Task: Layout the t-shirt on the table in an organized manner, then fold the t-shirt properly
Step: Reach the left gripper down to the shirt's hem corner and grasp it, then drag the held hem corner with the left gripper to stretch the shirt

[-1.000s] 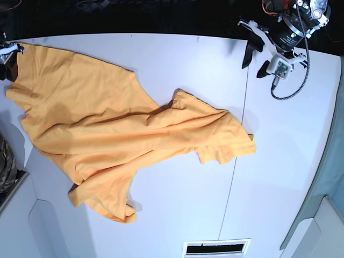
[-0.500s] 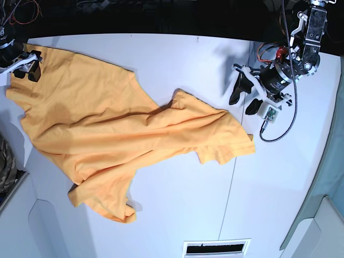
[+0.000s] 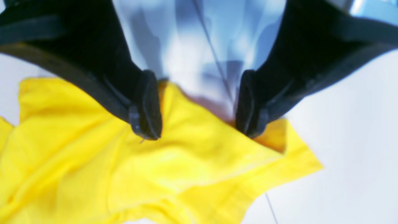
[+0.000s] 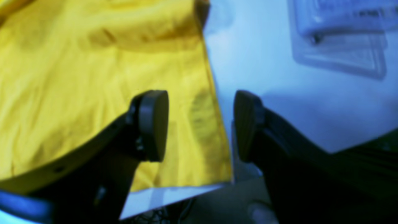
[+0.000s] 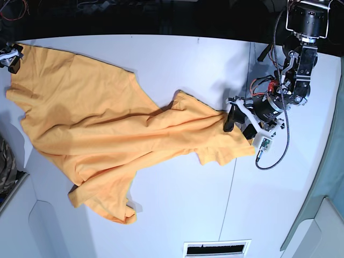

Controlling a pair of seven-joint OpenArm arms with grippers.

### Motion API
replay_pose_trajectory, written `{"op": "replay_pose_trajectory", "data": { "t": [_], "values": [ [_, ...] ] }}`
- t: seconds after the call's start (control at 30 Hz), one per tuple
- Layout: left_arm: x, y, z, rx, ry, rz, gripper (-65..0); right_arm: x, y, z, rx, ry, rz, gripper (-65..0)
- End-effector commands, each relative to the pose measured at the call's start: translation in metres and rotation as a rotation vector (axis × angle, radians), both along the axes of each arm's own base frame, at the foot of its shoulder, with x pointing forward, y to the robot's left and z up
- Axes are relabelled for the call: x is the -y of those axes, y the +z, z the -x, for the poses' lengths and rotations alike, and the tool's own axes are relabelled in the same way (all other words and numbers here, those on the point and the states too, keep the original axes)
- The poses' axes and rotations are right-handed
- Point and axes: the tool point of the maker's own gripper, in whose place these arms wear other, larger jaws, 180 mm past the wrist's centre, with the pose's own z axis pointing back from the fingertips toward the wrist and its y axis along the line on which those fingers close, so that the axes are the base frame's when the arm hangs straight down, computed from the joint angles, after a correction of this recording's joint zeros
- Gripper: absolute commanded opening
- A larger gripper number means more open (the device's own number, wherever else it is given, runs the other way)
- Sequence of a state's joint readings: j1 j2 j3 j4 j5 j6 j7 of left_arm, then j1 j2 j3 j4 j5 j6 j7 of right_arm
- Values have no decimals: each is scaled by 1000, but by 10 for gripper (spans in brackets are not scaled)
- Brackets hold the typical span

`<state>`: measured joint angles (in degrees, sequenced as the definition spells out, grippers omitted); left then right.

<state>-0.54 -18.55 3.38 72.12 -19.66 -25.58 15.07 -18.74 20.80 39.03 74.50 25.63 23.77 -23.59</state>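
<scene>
The orange-yellow t-shirt (image 5: 107, 123) lies wrinkled and skewed across the white table (image 5: 177, 215), from the far left corner to the seam line. My left gripper (image 5: 239, 126) is open and low over the shirt's right end. In the left wrist view (image 3: 199, 124) its fingertips (image 3: 149, 124) straddle the cloth's edge (image 3: 186, 161) and hold nothing. My right gripper (image 5: 11, 56) is at the shirt's far left corner. In the right wrist view (image 4: 200, 124) it is open, with the shirt's edge (image 4: 214, 130) running between the pads (image 4: 152, 124).
A thin dark seam (image 5: 236, 161) crosses the table under the shirt's right end. A camouflage cloth (image 5: 5, 161) sits off the left edge. A slotted vent (image 5: 216, 247) is at the front edge. The left arm's cable (image 5: 279, 145) loops over the table.
My left gripper has come down and left from the far right corner onto the shirt's right end. My right gripper has shifted back left to the shirt's far corner. The shirt has not moved.
</scene>
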Motion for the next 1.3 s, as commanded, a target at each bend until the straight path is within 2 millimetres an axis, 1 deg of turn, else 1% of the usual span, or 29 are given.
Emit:
{"op": "replay_pose_trajectory", "data": {
  "t": [0.0,0.03,0.07,0.1,0.13,0.17,0.2,0.23,0.27,0.3,0.33,0.47,0.6,0.7,0.77,0.87,0.93,1.0,1.1,1.2,1.27],
  "values": [
    [-3,10,-11,37,10,14,-241,10,7,-3,21,-10,22,-315],
    [-3,7,-12,29,18,18,-244,10,2,1,9,-16,11,-315],
    [-4,4,-14,22,35,17,-262,10,-3,5,0,-21,3,-315],
    [-5,2,-15,18,43,13,-308,9,-8,8,-9,-28,-6,-316],
    [-5,2,-15,18,43,7,-389,9,-13,11,-20,-35,-16,-316],
    [-6,3,-16,21,42,1,-491,7,-17,12,-23,-34,-27,-316],
    [-6,5,-20,28,40,-4,-569,5,-19,11,-23,-27,-40,-316],
    [-7,8,-23,36,38,-10,-610,2,-20,8,-13,-16,-56,-317],
    [-8,12,-28,46,38,-15,-623,-1,-19,4,3,-7,-72,-329],
    [-10,16,-32,57,40,-19,-625,-2,-18,1,12,-3,-78,-360],
    [-13,19,-36,66,47,-26,-627,-5,-17,-1,25,8,-90,-405],
    [-39,37,-55,85,72,-99,-650,-12,-14,-4,42,49,-106,-650],
    [-71,71,-81,158,73,-203,-650,-14,-8,-8,44,74,-100,-650],
    [-81,104,-99,229,32,-250,-649,-13,-4,-8,43,83,-91,-650],
    [-80,124,-108,270,-9,-253,-649,-14,-1,-8,54,83,-97,-650],
    [-67,148,-120,329,-69,-219,-649,-22,0,-9,68,66,-157,-650],
    [-57,161,-126,363,-87,-178,-649,-29,-1,-9,71,54,-214,-650],
    [-48,167,-130,379,-100,-158,-649,-40,-1,-9,77,65,-275,-650],
    [-35,167,-132,384,-113,-138,-649,-51,-2,-8,70,67,-322,-650],
    [-23,159,-130,366,-142,-138,-649,-56,2,-12,87,75,-325,-650],
    [-18,152,-128,339,-160,-151,-649,-57,5,-15,98,83,-320,-650]
  ]
}}
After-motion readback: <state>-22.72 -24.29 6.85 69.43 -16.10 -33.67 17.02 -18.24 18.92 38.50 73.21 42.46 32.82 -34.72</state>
